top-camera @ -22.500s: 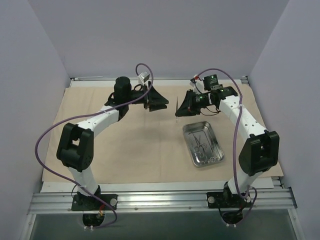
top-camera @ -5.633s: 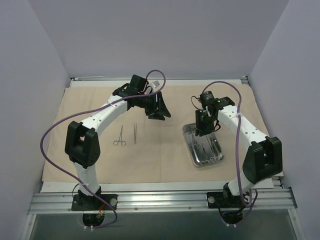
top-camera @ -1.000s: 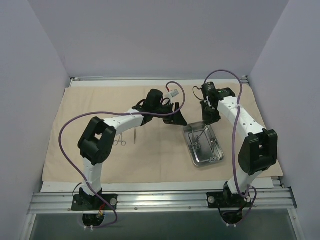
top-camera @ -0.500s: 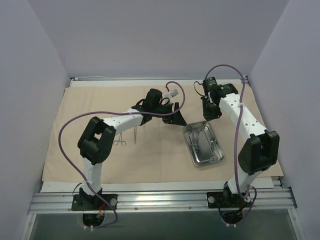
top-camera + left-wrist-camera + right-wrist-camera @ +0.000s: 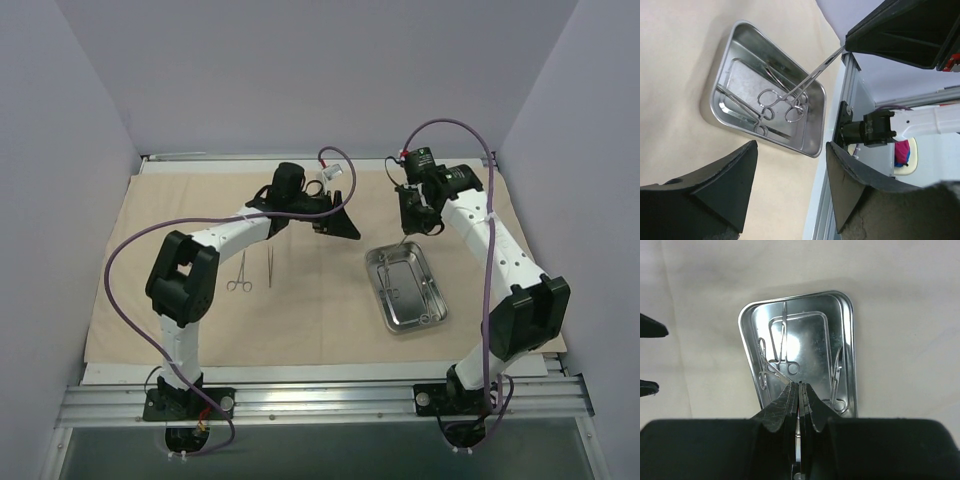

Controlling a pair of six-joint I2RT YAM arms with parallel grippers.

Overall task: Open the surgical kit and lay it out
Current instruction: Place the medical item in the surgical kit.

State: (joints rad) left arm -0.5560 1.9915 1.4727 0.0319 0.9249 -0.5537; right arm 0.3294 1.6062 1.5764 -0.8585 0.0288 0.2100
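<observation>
While the cloth (image 5: 300,330) lies spread with two instruments (image 5: 240,272) left of the tray (image 5: 378,292), right end effector (image 5: 405,232) clamps forceps (image 5: 815,72) above it; left end effector (image 5: 342,226) apart, empty. More instruments in tray, not yet laid out.

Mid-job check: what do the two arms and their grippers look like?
The left arm and right arm are white links with bulky black joints. A purple cable loops along each. The left gripper and right gripper have matte black wedge-shaped fingers tapering to thin tips.
</observation>
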